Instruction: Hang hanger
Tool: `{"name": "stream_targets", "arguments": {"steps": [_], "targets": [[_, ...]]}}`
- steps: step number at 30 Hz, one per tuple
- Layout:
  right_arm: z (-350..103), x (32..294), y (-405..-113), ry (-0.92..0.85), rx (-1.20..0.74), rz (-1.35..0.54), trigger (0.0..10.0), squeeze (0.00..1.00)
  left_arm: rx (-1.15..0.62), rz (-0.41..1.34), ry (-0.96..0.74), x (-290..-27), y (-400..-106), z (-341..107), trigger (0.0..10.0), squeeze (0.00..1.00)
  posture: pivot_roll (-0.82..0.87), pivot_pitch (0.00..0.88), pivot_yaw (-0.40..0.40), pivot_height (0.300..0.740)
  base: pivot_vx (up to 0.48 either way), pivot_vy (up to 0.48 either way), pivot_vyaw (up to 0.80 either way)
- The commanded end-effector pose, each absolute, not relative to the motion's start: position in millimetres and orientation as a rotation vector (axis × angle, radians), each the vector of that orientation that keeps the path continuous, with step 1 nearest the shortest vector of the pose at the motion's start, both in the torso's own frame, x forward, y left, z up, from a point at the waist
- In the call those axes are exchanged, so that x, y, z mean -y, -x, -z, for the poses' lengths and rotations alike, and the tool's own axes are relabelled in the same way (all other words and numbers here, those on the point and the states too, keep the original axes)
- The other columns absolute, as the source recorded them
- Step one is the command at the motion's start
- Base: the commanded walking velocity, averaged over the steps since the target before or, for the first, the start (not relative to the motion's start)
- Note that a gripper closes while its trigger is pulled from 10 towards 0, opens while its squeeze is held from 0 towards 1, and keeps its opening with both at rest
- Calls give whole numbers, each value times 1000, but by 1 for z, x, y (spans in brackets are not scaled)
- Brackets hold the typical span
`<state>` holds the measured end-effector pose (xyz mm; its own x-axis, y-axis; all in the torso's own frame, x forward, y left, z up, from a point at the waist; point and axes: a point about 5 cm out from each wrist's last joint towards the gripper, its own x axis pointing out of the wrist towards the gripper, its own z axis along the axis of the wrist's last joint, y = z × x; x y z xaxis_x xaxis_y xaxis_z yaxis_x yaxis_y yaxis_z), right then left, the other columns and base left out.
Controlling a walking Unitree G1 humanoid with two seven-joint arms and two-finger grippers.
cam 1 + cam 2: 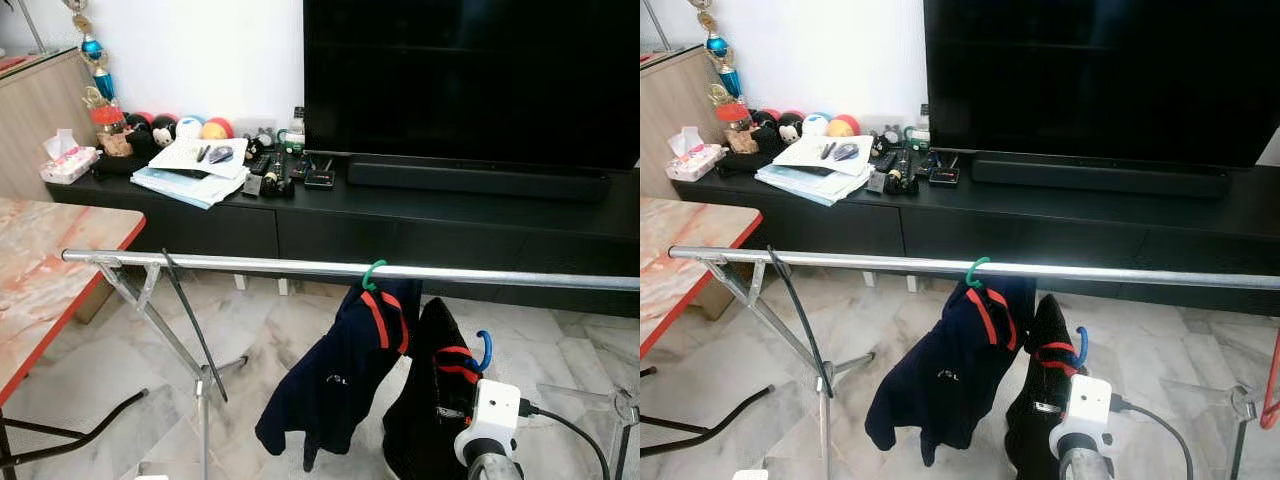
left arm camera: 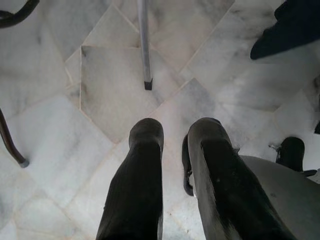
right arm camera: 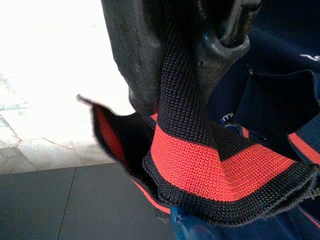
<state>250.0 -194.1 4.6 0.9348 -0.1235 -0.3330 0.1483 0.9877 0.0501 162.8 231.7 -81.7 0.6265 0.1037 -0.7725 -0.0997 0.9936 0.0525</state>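
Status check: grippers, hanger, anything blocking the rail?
Right gripper shut on black-and-red shirt collar, blue hanger hook below silver rail. Left gripper idle, open. Green-hooked hanger already hung with navy shirt.

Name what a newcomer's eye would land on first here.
A silver rail crosses the room, with a dark shirt hanging from a green hook. Just right of it, the right gripper holds up a second dark garment on a blue hanger, below the rail.

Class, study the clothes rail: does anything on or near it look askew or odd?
Yes. The shirt on the green hanger droops lopsidedly off the rail, bunched to one side. A second shirt on a blue hanger is below the rail, unhung, its collar pinched in the right gripper.
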Motion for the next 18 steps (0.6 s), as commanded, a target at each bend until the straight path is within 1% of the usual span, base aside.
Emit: {"name": "stream_targets", "arguments": {"steps": [1, 7, 18], "targets": [[-16, 195, -257, -71, -283, 130, 10000, 0, -886, -103, -2, -229, -163, 82, 10000, 0, 76, 0, 22, 740, 0, 0, 0], [-18, 195, -257, -68, -278, 121, 10000, 0, -884, -86, -2, -225, -164, 83, 10000, 0, 82, 0, 19, 740, 0, 0, 0], [-17, 192, -258, -73, -292, 140, 10000, 0, -882, -86, 5, -225, -163, 83, 10000, 0, 95, 0, 19, 740, 0, 0, 0]]}}
